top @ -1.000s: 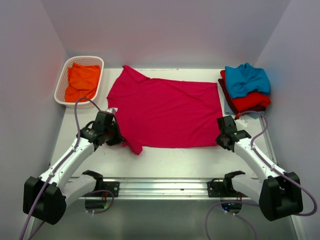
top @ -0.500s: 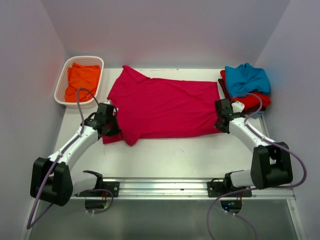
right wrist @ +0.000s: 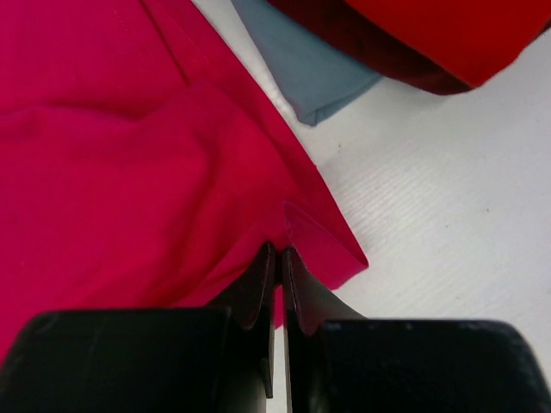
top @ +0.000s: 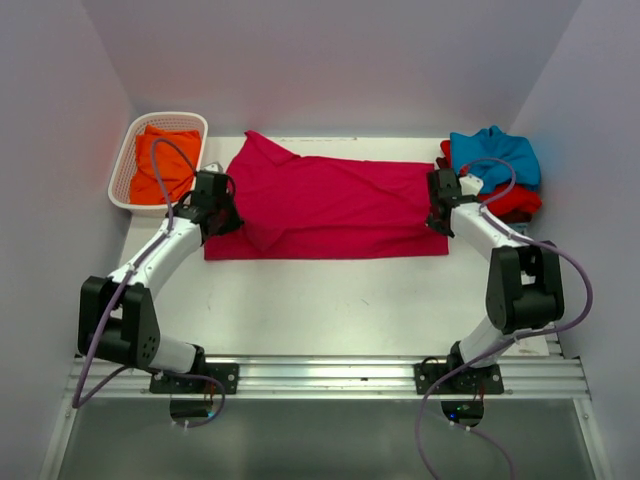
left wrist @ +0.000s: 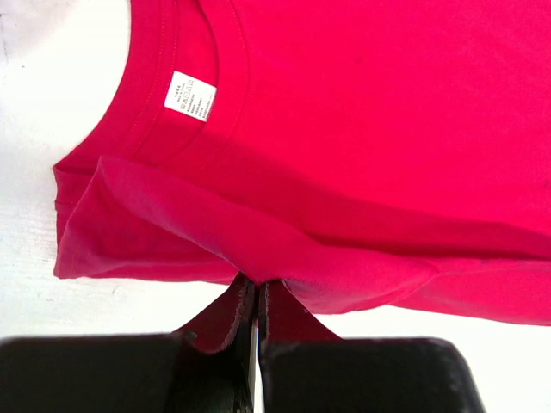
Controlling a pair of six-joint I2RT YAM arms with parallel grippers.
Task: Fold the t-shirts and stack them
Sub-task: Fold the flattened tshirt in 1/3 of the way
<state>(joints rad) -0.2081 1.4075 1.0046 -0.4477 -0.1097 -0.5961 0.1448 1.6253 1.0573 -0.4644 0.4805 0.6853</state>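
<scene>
A crimson-pink t-shirt [top: 330, 205] lies across the middle of the table, its near half folded over toward the back. My left gripper [top: 222, 212] is shut on its cloth at the left, close to the collar and white neck label [left wrist: 190, 95]. The pinched fold [left wrist: 258, 258] rises just above my left fingertips. At the shirt's right edge my right gripper [top: 437, 215] is shut on a lifted fold [right wrist: 297, 228]. An orange t-shirt [top: 160, 165] fills the basket. Teal-blue [top: 495, 155], red [top: 515, 200] and maroon [right wrist: 379, 52] t-shirts are stacked at the back right.
The white lattice basket [top: 127, 160] stands at the back left corner. The stacked shirts lie right beside my right gripper, with a grey-blue cloth corner [right wrist: 310, 77] under them. Bare white table [top: 330, 300] spreads in front of the shirt, down to the metal rail [top: 320, 375].
Both arms have swung away from the near edge toward the back, carrying the crimson-pink shirt's near hem with them. The shirt now shows as a narrower band, folded over itself.
</scene>
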